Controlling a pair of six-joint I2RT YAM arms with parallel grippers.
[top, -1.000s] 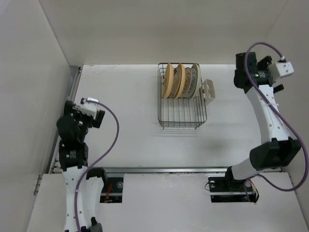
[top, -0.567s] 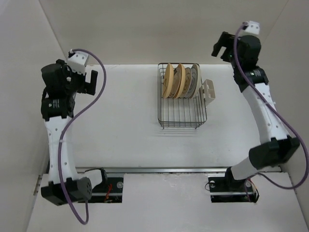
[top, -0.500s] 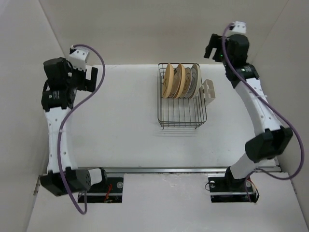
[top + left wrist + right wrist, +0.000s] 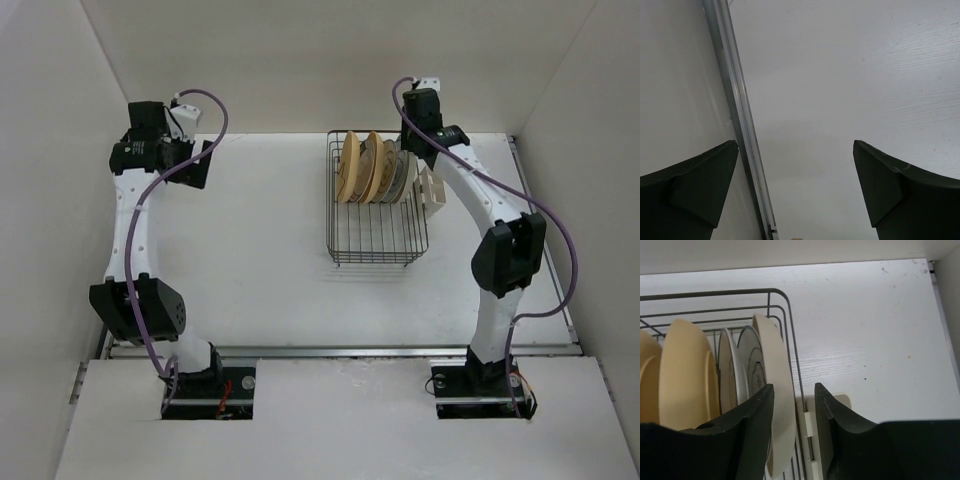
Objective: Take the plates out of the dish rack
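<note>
— Where are the plates?
— The plates (image 4: 375, 165) stand on edge, side by side, in the far end of the dish rack (image 4: 381, 263). The orange-yellow plate (image 4: 348, 170) is toward the rack's left side. The cream plate (image 4: 779, 400) is the last one toward its right side.

— And the rack?
— It sits on the tabletop (image 4: 260, 240), with a cream holder (image 4: 434, 190) clipped to its right side.

— The right gripper?
— The right gripper (image 4: 794, 387) hangs over the rack's far right corner. Its jaws are a little apart and clamped on nothing. In its wrist view the cream plate's rim and the rack's top wire show in the gap. I cannot tell whether a finger touches either.

— What does the overhead view add?
— It shows the whole rack and both arms. The plate rims close up appear only in the right wrist view.

— The left gripper?
— The left gripper (image 4: 795, 145) is well to the left of the rack, with its jaws wide apart and holding nothing. Its wrist view shows the tabletop, a metal rail (image 4: 742, 125) and a side wall (image 4: 675, 75).
</note>
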